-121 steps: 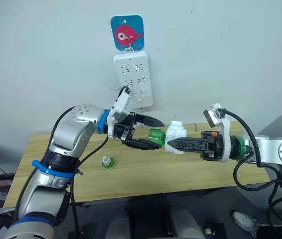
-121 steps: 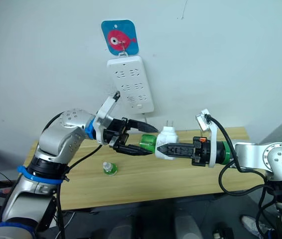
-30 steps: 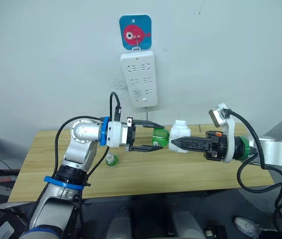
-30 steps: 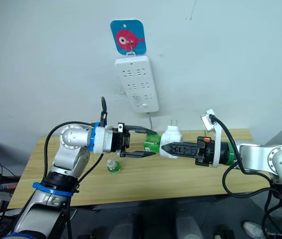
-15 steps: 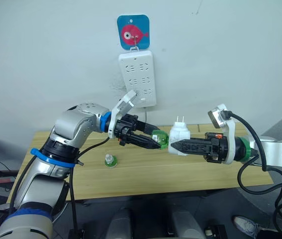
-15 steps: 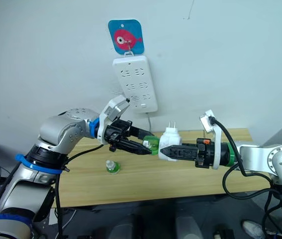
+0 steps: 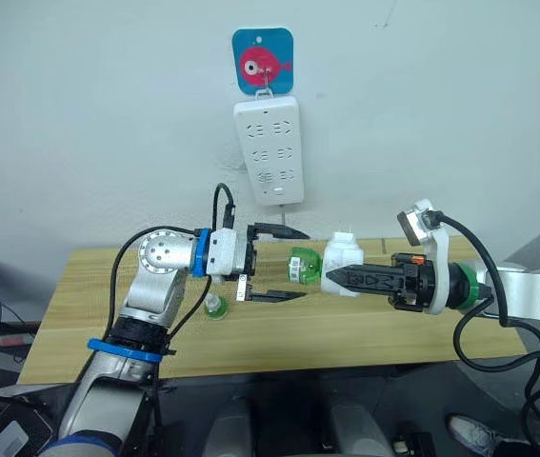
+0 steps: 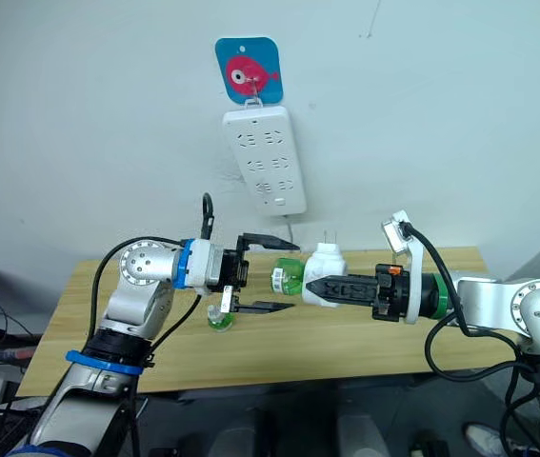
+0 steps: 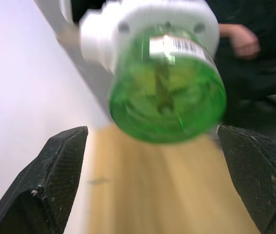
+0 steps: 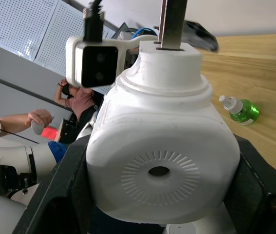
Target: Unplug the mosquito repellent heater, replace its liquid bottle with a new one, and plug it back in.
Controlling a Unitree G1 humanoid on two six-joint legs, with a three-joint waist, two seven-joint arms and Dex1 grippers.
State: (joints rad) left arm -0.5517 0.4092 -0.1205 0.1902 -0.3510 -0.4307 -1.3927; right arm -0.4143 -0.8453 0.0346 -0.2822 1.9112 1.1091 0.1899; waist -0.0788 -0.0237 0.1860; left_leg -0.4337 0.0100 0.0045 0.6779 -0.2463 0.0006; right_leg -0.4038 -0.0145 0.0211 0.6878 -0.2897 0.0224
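My right gripper (image 7: 331, 277) is shut on the white mosquito repellent heater (image 7: 343, 261), holding it above the table with its prongs (image 10: 172, 24) pointing up. Its liquid bottle (image 7: 300, 265), bright green, sticks out sideways from the heater toward my left arm. My left gripper (image 7: 306, 265) is open, one finger above the bottle and one below, neither touching it. In the left wrist view the bottle's round base (image 9: 167, 92) sits between the two spread fingers (image 9: 60, 180). The new one (image 7: 214, 307), pale green with a white top, stands on the table below my left wrist.
A long white power strip (image 7: 270, 150) hangs on the wall under a blue fish hook (image 7: 262, 59), above and behind both grippers. The wooden table (image 7: 365, 328) runs under both arms. People show in the background of the right wrist view (image 10: 35, 122).
Half a second ago my left fingers were pinched on the green bottle with the wrist rolled. Now the wrist has rolled back and the fingers are spread. The right arm and heater held still.
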